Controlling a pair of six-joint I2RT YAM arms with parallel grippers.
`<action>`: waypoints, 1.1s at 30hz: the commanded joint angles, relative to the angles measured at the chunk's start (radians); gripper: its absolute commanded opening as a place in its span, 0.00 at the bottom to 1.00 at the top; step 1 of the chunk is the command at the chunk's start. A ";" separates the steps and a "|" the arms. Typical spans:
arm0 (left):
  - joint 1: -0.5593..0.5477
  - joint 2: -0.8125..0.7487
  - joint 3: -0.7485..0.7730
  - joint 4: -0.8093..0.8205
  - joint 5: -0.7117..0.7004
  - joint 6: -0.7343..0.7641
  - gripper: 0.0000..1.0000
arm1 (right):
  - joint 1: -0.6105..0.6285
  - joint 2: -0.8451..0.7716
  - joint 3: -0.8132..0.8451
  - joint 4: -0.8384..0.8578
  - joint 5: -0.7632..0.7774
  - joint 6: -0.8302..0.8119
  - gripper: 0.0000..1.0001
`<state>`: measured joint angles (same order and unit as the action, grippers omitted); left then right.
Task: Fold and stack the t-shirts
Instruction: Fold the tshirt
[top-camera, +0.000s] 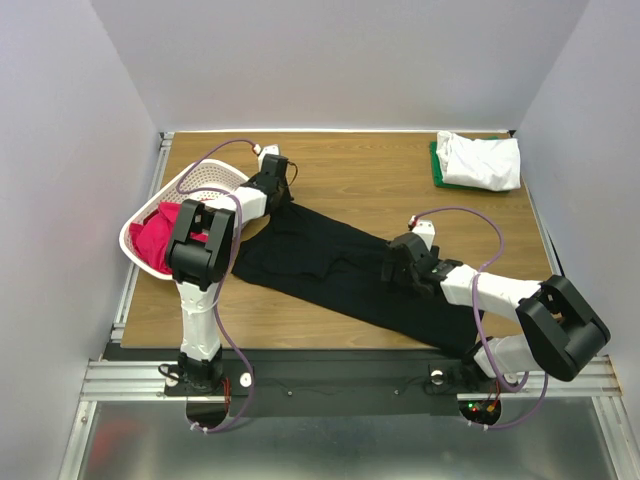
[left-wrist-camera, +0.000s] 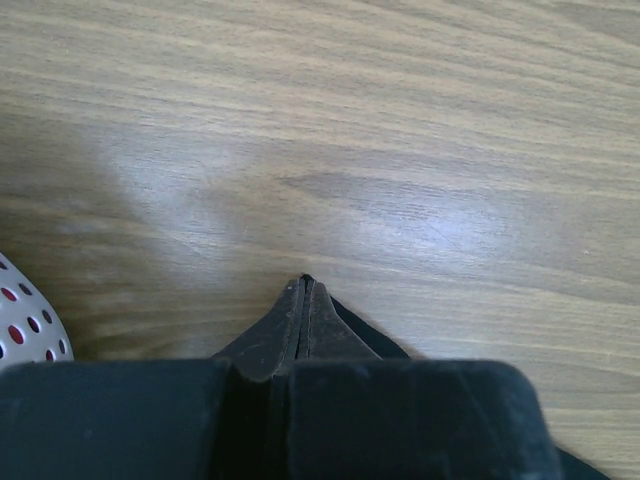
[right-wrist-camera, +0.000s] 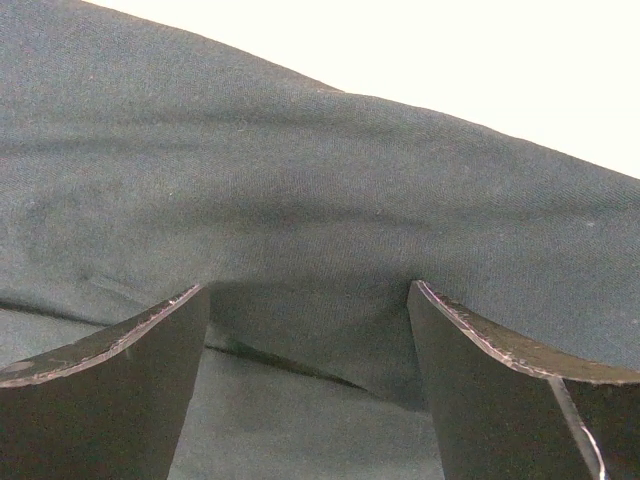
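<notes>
- left gripper (left-wrist-camera: 305, 292) is pinched shut on a far corner of the black t-shirt (top-camera: 330, 265), beside the basket (top-camera: 210, 178)
- right gripper (right-wrist-camera: 310, 325) gapes wide over the shirt's middle, holding nothing
- it should probably close on cloth before lifting, with both arms pulling evenly
- count: one black t-shirt, one white t-shirt (top-camera: 485, 160) on one green t-shirt (top-camera: 436, 168); pink/red cloth (top-camera: 155, 240) in the basket, number unclear

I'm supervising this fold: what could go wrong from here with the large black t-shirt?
The left end effector is shut on what looks like only a thin corner of the large black fabric t-shirt, so a pull may slip it free.
The right end effector is open astride a raised fold; closing may pinch extra layers and bunch the cloth.
The white oval plastic lattice basket sits close beside the left end effector; a sweep might nudge it.
</notes>
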<state>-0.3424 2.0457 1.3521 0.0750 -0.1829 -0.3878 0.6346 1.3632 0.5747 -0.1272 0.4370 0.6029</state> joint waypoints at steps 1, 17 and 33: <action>0.022 -0.055 -0.004 0.037 -0.007 0.001 0.00 | -0.019 0.013 -0.015 -0.026 -0.030 0.023 0.87; -0.059 -0.238 0.035 0.026 -0.050 0.033 0.85 | -0.023 -0.022 0.068 -0.035 -0.069 -0.064 0.89; -0.225 -0.363 -0.359 0.039 0.114 -0.085 0.94 | -0.023 -0.038 0.083 -0.071 -0.041 -0.068 0.90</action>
<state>-0.5430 1.6867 1.0439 0.1020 -0.1322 -0.4328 0.6209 1.3338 0.6250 -0.1886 0.3740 0.5350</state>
